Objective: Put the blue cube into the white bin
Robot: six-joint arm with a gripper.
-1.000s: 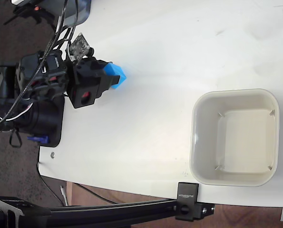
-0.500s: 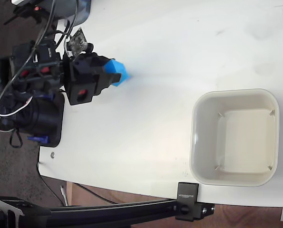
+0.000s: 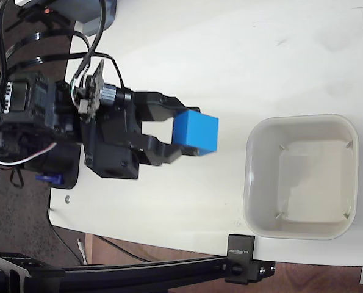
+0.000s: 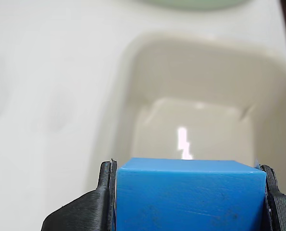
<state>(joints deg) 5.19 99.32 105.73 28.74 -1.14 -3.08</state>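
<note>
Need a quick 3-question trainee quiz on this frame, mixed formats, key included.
1. True or false: the blue cube already lies inside the white bin.
2. In the fixed view, the cube is on which side of the bin? A) left B) right C) inside it
3. Fill in: the pincer is shut on the ____.

Key: 1 false, the cube is gripped between the fingers, short of the bin. 2 A. 3 blue cube.

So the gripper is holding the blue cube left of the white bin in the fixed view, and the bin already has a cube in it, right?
Not quite: the white bin is empty, as the fixed view shows. The gripper does hold the blue cube left of it.
</note>
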